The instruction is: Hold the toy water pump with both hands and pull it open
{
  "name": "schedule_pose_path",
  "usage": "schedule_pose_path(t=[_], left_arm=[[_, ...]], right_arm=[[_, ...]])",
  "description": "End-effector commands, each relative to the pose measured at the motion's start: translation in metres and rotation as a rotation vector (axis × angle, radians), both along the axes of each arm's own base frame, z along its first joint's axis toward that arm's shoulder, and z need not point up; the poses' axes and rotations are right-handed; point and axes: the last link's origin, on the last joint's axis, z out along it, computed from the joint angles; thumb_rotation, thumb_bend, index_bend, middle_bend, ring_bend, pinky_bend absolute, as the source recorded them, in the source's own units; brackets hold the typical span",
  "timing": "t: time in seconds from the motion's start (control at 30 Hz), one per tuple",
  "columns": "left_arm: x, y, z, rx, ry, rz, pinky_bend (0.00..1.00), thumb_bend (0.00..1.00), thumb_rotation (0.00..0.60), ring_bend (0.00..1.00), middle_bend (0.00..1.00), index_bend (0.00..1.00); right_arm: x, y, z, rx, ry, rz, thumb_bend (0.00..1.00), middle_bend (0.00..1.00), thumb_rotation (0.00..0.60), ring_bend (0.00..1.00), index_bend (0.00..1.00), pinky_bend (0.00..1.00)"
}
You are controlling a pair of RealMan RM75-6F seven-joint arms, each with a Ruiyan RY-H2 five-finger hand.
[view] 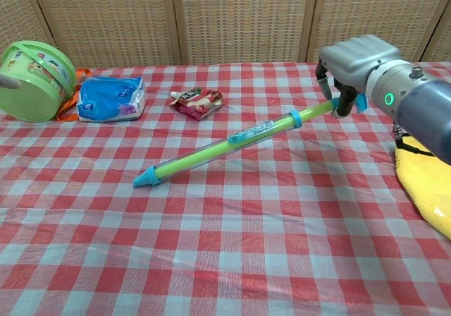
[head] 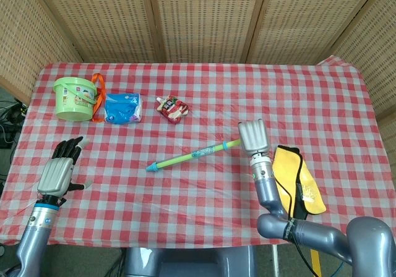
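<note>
Green toy water pump (view: 232,144) — clear barrel, blue tip, right hand (view: 343,65) grasping its handle end, left hand (head: 59,170) released

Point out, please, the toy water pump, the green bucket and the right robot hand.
toy water pump (view: 225,145), chest view, middle of its green tube.
green bucket (head: 73,100), head view, its front wall.
right robot hand (view: 356,58), chest view, back of the hand gripping the pump's end.

It looks like a staged test corner in a lab rather than a home. Woven rattan screens (head: 204,20) wall in the bench (head: 322,98), which wears a red-and-white checked cloth. Cables (head: 7,119) trail on the floor at its left edge, beyond the toy green bucket (head: 74,98).
</note>
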Motion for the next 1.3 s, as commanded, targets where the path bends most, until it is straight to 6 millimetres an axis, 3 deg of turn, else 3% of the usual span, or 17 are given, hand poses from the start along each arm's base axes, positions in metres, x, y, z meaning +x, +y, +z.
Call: schedule_pose_path(t=[0.03, 0.33, 0.6, 1.03, 1.3], left_arm=[[0.005, 0.006, -0.006, 0.002, -0.032, -0.003, 0.00, 0.14, 0.600, 0.00, 0.00, 0.18], [0.021, 0.026, -0.026, -0.013, -0.061, 0.006, 0.00, 0.18, 0.600, 0.00, 0.00, 0.20], [0.041, 0.049, -0.047, -0.033, -0.120, 0.019, 0.00, 0.20, 0.600, 0.00, 0.00, 0.28], [0.078, 0.070, -0.089, -0.096, -0.135, 0.023, 0.00, 0.20, 0.600, 0.00, 0.00, 0.38], [0.086, 0.077, -0.111, -0.114, -0.114, 0.054, 0.00, 0.20, 0.600, 0.00, 0.00, 0.38]], right_arm=[[0.007, 0.002, -0.002, -0.003, -0.015, -0.014, 0.46, 1.00, 0.600, 0.96, 0.78, 0.65], [0.026, 0.005, -0.005, -0.043, -0.038, -0.031, 0.48, 1.00, 0.600, 0.96, 0.79, 0.65], [0.037, 0.005, -0.009, -0.081, -0.042, -0.030, 0.48, 1.00, 0.600, 0.97, 0.79, 0.65], [0.035, 0.002, -0.009, -0.087, -0.035, -0.057, 0.48, 1.00, 0.600, 0.97, 0.79, 0.65], [0.030, -0.001, -0.004, -0.100, -0.041, -0.068, 0.48, 1.00, 0.600, 0.97, 0.79, 0.65]])
